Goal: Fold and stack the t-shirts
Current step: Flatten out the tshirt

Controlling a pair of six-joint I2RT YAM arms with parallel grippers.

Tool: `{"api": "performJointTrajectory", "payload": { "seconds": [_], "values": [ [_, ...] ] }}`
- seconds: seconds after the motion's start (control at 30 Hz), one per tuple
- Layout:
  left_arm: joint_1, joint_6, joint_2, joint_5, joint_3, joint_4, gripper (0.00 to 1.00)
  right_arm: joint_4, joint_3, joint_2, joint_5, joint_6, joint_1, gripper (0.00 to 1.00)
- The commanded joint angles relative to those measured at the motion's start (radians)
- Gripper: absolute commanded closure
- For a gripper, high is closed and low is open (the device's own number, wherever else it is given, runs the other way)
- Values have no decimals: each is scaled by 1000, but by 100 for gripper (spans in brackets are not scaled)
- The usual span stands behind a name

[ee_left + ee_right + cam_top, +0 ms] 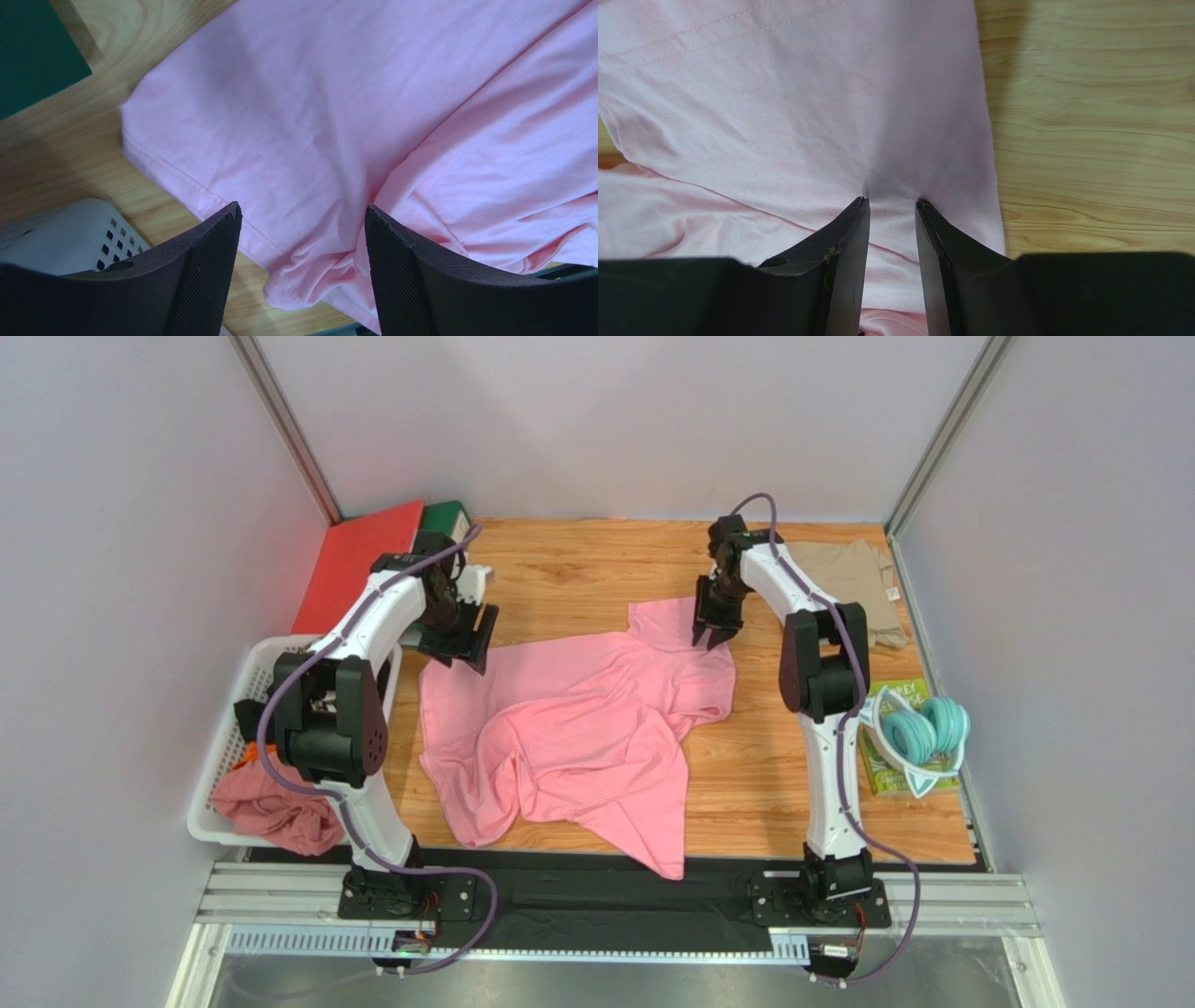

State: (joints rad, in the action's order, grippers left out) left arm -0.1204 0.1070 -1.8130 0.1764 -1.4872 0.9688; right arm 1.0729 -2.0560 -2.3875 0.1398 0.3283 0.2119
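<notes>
The light pink t-shirt [589, 742] lies crumpled and partly spread in the middle of the wooden table. My left gripper [470, 637] hangs open above its far left hem corner [210, 189], and a bunched fold of cloth lies between the wide-apart fingers [302, 210]. My right gripper [706, 630] is at the shirt's far right part. Its jaws [892, 201] are nearly together, with pink cloth [808, 105] puckered between the tips. The khaki-beige t-shirt [859, 585] lies at the far right corner, apart from both grippers.
A white basket [225, 742] at the left edge holds a reddish-pink cloth [274, 812]. A red folder [358, 560] and a green one [446, 518] lie at the back left. Teal headphones [926, 728] rest on a green packet at the right edge.
</notes>
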Motion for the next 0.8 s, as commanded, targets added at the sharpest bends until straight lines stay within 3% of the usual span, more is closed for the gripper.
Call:
{"api": "performJointTrajectory", "payload": {
  "seconds": [0.0,0.33,0.77],
  "values": [
    [-1,8,21,9,27,-8,28,16,19,-1,-68,-11,-88,64],
    [-1,69,-35,-46,30,-28,28,7,-27,-56,3,5,-155,66],
    [-84,26,-250,6,-248,10,30,2,-26,-29,29,5,-123,69]
  ]
}}
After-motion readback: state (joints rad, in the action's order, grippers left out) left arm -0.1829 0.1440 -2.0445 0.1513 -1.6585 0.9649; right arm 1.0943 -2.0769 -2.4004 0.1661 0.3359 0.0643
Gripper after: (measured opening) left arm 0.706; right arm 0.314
